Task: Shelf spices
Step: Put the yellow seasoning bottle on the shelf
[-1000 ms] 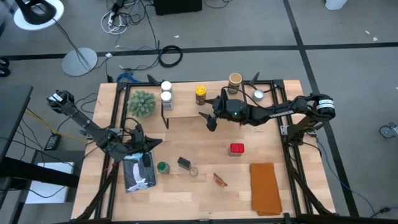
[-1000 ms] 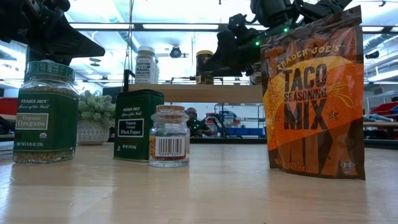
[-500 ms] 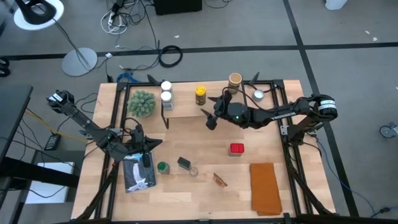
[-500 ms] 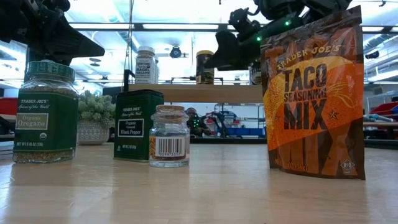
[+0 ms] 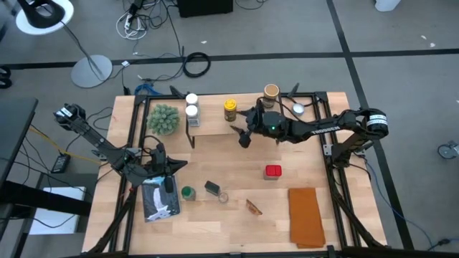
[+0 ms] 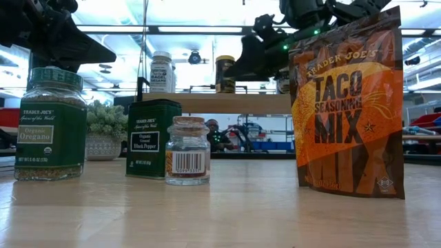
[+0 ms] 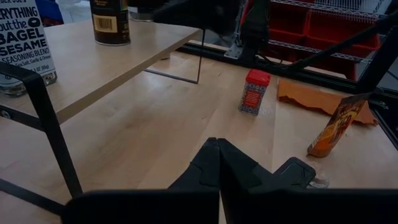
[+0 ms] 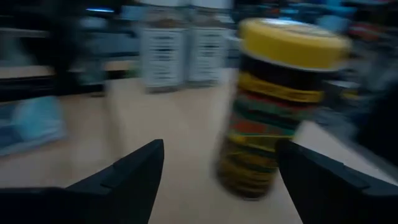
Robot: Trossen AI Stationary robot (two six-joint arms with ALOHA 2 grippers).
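The shelf [image 5: 215, 127] stands at the table's far side. On it are two white-lidded jars [image 5: 191, 104], a yellow-lidded jar [image 5: 229, 109] and a tan cylinder [image 5: 271, 92]. My right gripper [image 5: 240, 129] hovers open over the shelf, just right of the yellow-lidded jar [image 8: 283, 106], which stands ahead of its spread fingers, apart from them. My left gripper [image 5: 168, 168] is shut and empty at the table's near left. On the tabletop stand a red tin [image 5: 272, 171], a green-lidded jar [image 5: 187, 192], a black box [image 5: 212, 188], a small glass jar [image 5: 223, 196] and an orange seasoning pouch [image 5: 253, 207].
A fuzzy green plant [image 5: 163, 118] sits left of the shelf and a silver cup [image 5: 297, 109] at its right end. An orange cloth [image 5: 307, 215] lies near right, and a black-and-white packet [image 5: 158, 201] below my left gripper. Bare wood lies between the shelf and the loose spices.
My right gripper has moved a little toward the table's far edge, beside the yellow-lidded jar, dipping and rising slightly above the shelf. The yellow-lidded jar stands a touch farther left on the shelf than before.
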